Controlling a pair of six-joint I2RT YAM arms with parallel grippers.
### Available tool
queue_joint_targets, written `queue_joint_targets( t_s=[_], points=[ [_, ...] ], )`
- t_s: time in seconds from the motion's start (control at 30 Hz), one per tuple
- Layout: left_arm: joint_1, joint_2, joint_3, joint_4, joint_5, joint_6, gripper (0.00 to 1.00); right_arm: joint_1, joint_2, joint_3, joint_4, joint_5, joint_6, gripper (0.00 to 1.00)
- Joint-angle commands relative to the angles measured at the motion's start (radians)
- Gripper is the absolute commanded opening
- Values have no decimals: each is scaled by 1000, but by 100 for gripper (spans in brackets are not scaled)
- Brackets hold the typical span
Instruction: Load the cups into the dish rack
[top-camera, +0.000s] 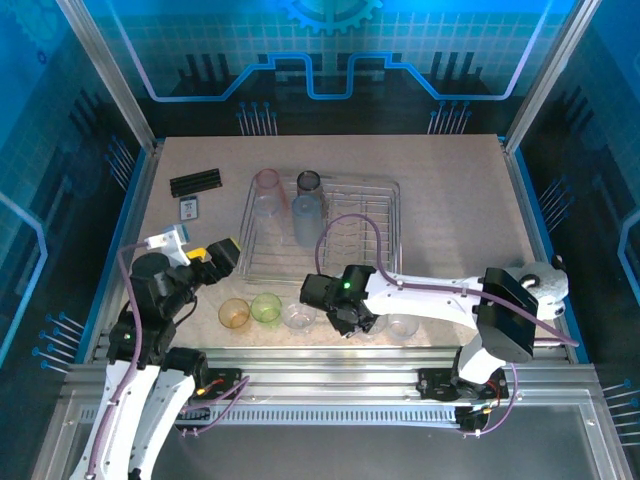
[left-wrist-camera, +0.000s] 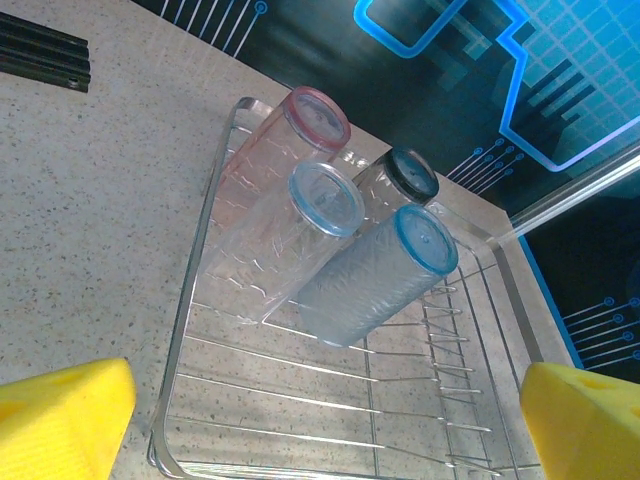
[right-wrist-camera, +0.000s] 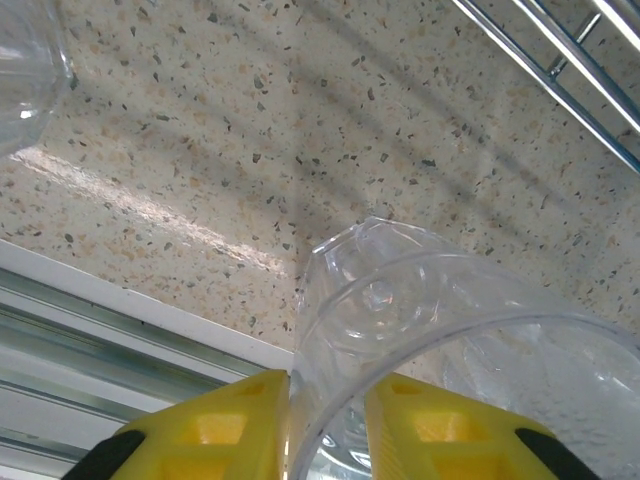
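The silver wire dish rack (top-camera: 385, 192) sits mid-table and holds several tall cups upside down: pink (left-wrist-camera: 290, 140), clear with a blue rim (left-wrist-camera: 300, 230), smoky grey (left-wrist-camera: 400, 180) and pale blue (left-wrist-camera: 385, 275). Short cups stand along the near table edge: orange (top-camera: 234, 313), green (top-camera: 266, 307), clear (top-camera: 298, 316) and another clear one (top-camera: 403, 325). Between those two, my right gripper (top-camera: 352, 318) is closing on the wall of a clear cup (right-wrist-camera: 400, 290), one yellow finger outside and one inside the rim. My left gripper (left-wrist-camera: 330, 420) hangs open by the rack's near left corner, holding nothing.
A black ridged bar (top-camera: 195, 182) and a small card (top-camera: 189, 208) lie at the back left. The aluminium rail (right-wrist-camera: 100, 330) of the near table edge runs right beside the cup at my right gripper. Rack wires (right-wrist-camera: 560, 70) pass just beyond it.
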Motion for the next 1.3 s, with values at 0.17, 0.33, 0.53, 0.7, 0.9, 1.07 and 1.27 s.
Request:
queue_joint_targets(
  t_s=[0.17, 0.33, 0.53, 0.7, 0.9, 1.07, 1.27],
  points=[
    [4, 5, -2, -19, -6, -8, 99, 16, 14, 75, -90, 59, -12, 7],
    [4, 6, 14, -34, -38, -26, 99, 18, -20, 105, -84, 51, -43, 0],
    [4, 12, 51, -41, -31, -43, 99, 17, -113, 154, -51, -14, -129, 0],
    [4, 23, 82, -11, 27, -42, 100, 14, -224, 195, 12, -98, -259, 0],
    [4, 33, 107, 96, 164, -49, 99, -46, -430, 159, 158, -148, -318, 0],
    [4, 59, 111, 238, 353, -64, 100, -287, -624, 24, 346, -336, -245, 0],
    [1, 149, 114, 390, 545, -148, 99, -607, -713, -86, 660, -677, -119, 0]
  ],
)
